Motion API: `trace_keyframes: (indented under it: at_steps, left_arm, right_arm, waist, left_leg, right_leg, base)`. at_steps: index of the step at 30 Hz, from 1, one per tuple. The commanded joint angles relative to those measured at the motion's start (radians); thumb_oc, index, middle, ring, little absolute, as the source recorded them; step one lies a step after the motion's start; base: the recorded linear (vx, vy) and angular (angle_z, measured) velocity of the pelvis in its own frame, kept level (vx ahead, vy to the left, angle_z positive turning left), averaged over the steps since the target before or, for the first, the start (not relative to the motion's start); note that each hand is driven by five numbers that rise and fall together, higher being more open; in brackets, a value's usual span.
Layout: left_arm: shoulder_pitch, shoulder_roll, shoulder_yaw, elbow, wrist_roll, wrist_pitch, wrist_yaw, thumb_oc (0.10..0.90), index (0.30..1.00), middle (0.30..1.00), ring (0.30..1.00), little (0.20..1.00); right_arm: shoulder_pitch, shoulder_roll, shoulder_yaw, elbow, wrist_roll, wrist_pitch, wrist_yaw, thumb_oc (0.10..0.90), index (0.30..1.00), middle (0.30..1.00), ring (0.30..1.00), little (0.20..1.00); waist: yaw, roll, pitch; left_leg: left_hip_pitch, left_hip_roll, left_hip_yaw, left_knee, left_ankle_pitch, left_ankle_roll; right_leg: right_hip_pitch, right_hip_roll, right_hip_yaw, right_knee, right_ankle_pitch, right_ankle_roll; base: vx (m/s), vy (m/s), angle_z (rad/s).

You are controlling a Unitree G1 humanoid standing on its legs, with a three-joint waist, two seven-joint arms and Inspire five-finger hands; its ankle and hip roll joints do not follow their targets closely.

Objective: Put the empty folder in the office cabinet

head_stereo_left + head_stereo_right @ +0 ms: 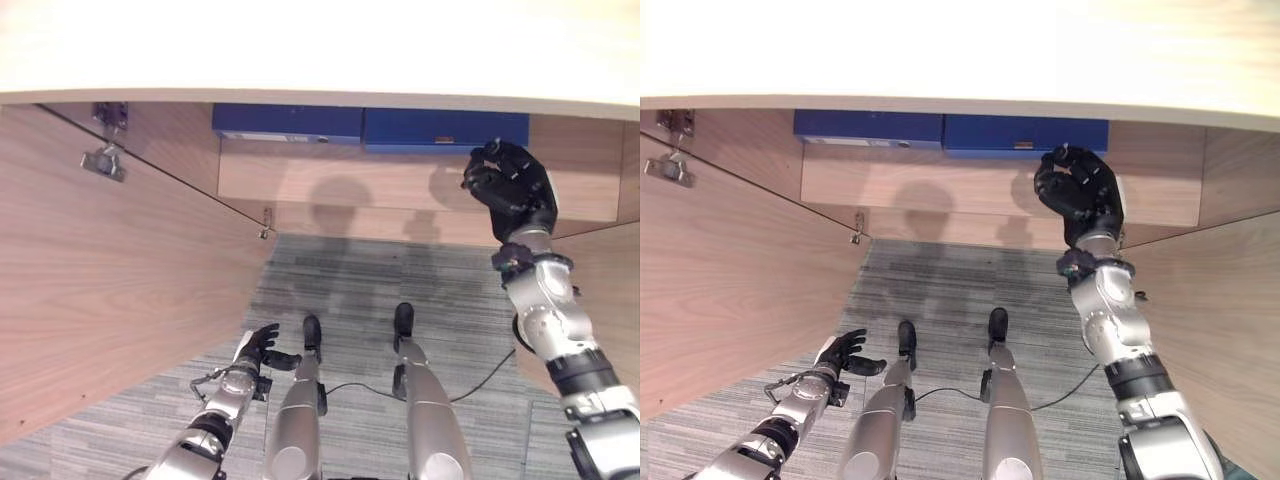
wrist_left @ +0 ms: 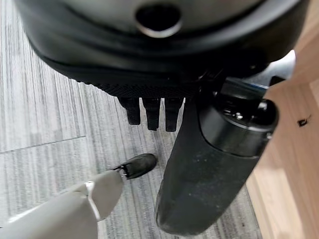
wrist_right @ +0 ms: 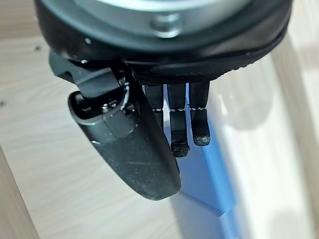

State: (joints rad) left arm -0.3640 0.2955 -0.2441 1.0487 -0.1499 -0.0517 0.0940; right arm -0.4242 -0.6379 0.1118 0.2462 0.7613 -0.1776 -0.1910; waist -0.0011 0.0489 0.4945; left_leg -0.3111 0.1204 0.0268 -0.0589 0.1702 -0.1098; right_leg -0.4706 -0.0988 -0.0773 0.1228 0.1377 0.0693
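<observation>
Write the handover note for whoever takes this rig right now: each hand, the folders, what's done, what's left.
Right hand: raised inside the open office cabinet, fingers curled, holding nothing, close to the right blue folder.
Left hand: low by the cabinet door, above the carpet, fingers relaxed, idle.
Folders: two blue folders lie side by side on the cabinet shelf; the left folder lies beside the right one.
Done: a folder appears placed.
Left: withdraw the right arm; probably close the cabinet.

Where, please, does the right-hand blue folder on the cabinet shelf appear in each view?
Left eye view: blue folder at top, right of centre, beside the right hand.
Right eye view: top centre.
Left wrist view: not in it.
Right wrist view: past the fingers.
Shared landmark: the second blue folder beside it.
</observation>
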Motion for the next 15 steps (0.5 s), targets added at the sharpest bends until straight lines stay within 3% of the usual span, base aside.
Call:
trace_keyframes:
  at_steps: [1,10,12,15]
  left_arm:
    - [0.019,0.040,0.000,0.026,0.020,-0.027,-0.010,0.800,0.900,0.900,0.900,0.900]
    - [0.042,0.024,0.001,0.027,0.052,-0.039,-0.013,0.800,0.900,0.900,0.900,0.900]
    - [0.054,0.022,0.004,0.021,0.063,-0.045,-0.013,0.800,0.900,0.900,0.900,0.900]
    - [0.059,0.027,0.013,0.020,0.069,-0.047,-0.013,0.800,0.900,0.900,0.900,0.900]
  right_arm:
    - [-0.061,-0.085,-0.099,-0.079,-0.220,-0.088,-0.037,0.400,0.300,0.300,0.300,0.300]
    - [-0.051,-0.141,-0.125,-0.073,-0.543,-0.054,-0.119,0.400,0.300,0.300,0.300,0.300]
    - [-0.043,-0.175,-0.114,-0.074,-0.699,-0.036,-0.151,0.400,0.300,0.300,0.300,0.300]
    - [-0.041,-0.204,-0.097,-0.069,-0.799,-0.010,-0.163,0.400,0.300,0.300,0.300,0.300]
  waist:
    - [-0.016,-0.029,-0.082]
    - [-0.012,-0.032,-0.086]
    - [-0.008,-0.032,-0.086]
    - [-0.007,-0.032,-0.087]
  left_leg:
    - [-0.040,0.024,-0.033,0.113,-0.128,-0.046]
    - [-0.048,0.026,-0.044,0.116,-0.123,-0.042]
    - [-0.046,0.025,-0.049,0.113,-0.121,-0.041]
    - [-0.044,0.026,-0.052,0.113,-0.121,-0.040]
  right_leg:
    - [-0.017,-0.079,0.022,0.160,-0.199,0.091]
    - [-0.002,-0.081,0.016,0.151,-0.200,0.092]
    - [0.002,-0.080,0.012,0.151,-0.201,0.091]
    - [0.006,-0.080,0.010,0.151,-0.203,0.090]
  base:
    - [-0.03,-0.009,-0.05]
    - [0.00,-0.004,0.01]
    - [0.00,0.000,0.00]
    - [0.00,-0.009,0.03]
